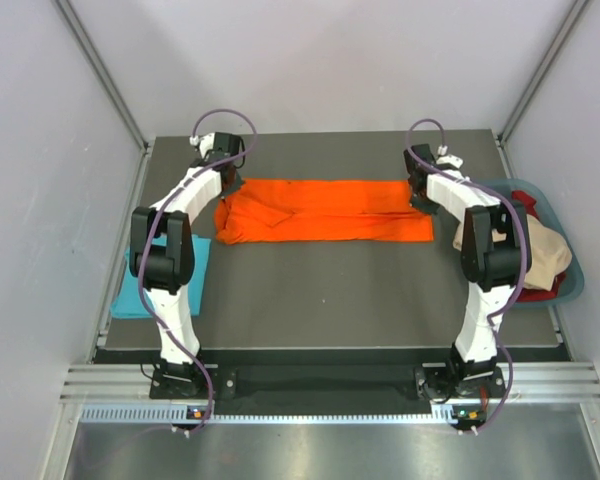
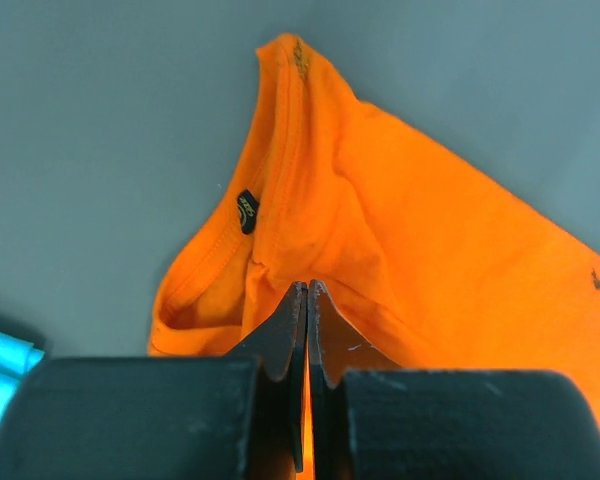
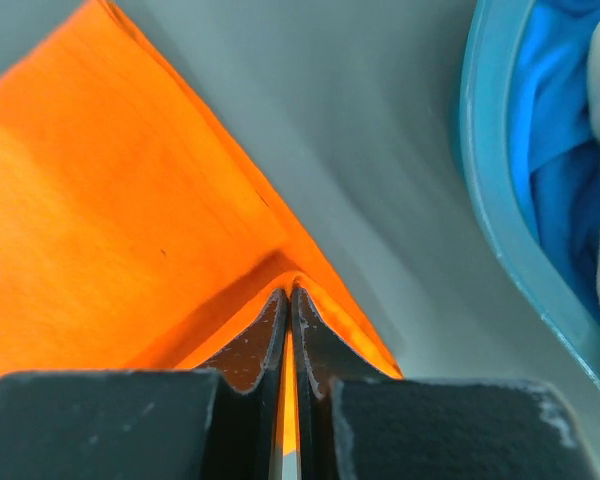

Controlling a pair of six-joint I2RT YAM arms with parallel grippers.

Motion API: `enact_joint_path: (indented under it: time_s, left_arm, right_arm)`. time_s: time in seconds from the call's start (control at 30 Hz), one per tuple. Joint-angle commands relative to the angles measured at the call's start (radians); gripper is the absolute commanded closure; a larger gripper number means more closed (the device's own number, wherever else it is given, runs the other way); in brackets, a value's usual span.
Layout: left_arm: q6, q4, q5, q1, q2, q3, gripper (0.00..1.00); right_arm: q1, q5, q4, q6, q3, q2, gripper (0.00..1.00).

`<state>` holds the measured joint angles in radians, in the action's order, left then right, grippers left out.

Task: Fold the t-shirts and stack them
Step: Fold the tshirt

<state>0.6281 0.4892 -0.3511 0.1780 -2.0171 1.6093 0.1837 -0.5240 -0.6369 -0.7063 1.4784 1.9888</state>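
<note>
While fingers pinch one orange t-shirt, one turquoise t-shirt lies apart.

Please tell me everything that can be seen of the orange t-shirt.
The orange t-shirt is bright, soft cloth, folded into a long band lying across the far half of the grey table. Its collar end, with a small dark label, is on the left and wrinkled. The left gripper pinches that end; the right gripper pinches the opposite end.

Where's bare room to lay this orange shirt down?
Widest free patch: near middle of the table, between left arm and right arm, in front of the orange shirt. Thin strip behind it. Crowded: turquoise shirt left, blue bin right.
</note>
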Motion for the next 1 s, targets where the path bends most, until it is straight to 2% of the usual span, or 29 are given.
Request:
enact_joint_path:
  time_s: [0.0,0.37,0.4,0.47,0.5,0.53,0.67,0.77,0.87,0.97]
  left_arm:
    - [-0.014,-0.006,-0.054,-0.006,0.012,0.043,1.0]
    - [-0.013,-0.006,-0.048,-0.009,-0.057,0.063,1.0]
    - [-0.013,-0.003,-0.043,-0.009,-0.06,0.072,1.0]
    - [-0.016,0.018,-0.028,-0.009,-0.071,0.09,1.0]
    - [-0.015,0.037,-0.028,-0.009,-0.075,0.124,0.98]
    - [-0.013,0.06,-0.028,-0.009,-0.081,0.144,0.87]
    - [-0.022,0.121,-0.087,-0.009,-0.049,0.189,0.73]
    - [-0.053,0.123,-0.089,-0.006,0.003,0.169,0.7]
    - [-0.079,0.121,-0.06,0.029,0.061,0.124,0.7]
    - [-0.102,0.045,0.024,0.067,0.125,0.026,0.7]
  right_arm:
    - [-0.016,-0.05,-0.009,0.013,0.069,-0.004,1.0]
    - [-0.029,-0.044,-0.006,0.019,0.124,0.07,1.0]
    - [-0.032,-0.045,-0.01,0.021,0.132,0.071,0.98]
    - [-0.033,-0.045,-0.038,0.021,0.157,0.067,0.85]
    - [-0.033,-0.047,-0.047,0.024,0.163,0.05,0.82]
    - [-0.032,-0.045,-0.055,0.028,0.168,0.036,0.75]
    - [-0.029,-0.012,-0.046,0.077,0.126,-0.062,0.67]
    - [-0.021,0.056,-0.037,0.108,0.07,-0.128,0.68]
    - [-0.02,0.149,0.032,0.129,-0.025,-0.18,0.77]
    - [-0.015,0.222,0.103,0.134,-0.092,-0.202,0.81]
